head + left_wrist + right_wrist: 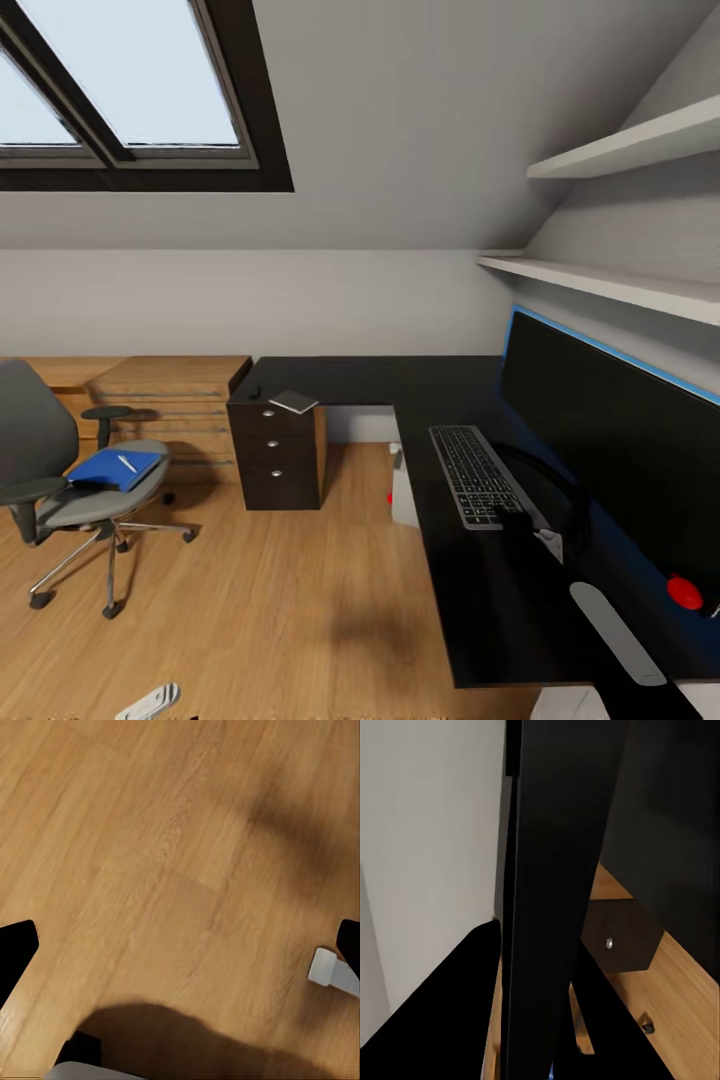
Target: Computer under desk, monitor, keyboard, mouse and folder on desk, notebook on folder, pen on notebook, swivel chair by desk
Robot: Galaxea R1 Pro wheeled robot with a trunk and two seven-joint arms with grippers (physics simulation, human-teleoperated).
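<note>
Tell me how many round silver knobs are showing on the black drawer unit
3, in the head view, one per drawer front: top, middle, bottom. The right wrist view shows one knob.

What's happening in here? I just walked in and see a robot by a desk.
The robot is tidying a bedroom workspace. The monitor already sits on the desk. The blue folder, with the pen on it, lies on the swivel chair, apart from the desk. The keyboard is being held in the right gripper.
</note>
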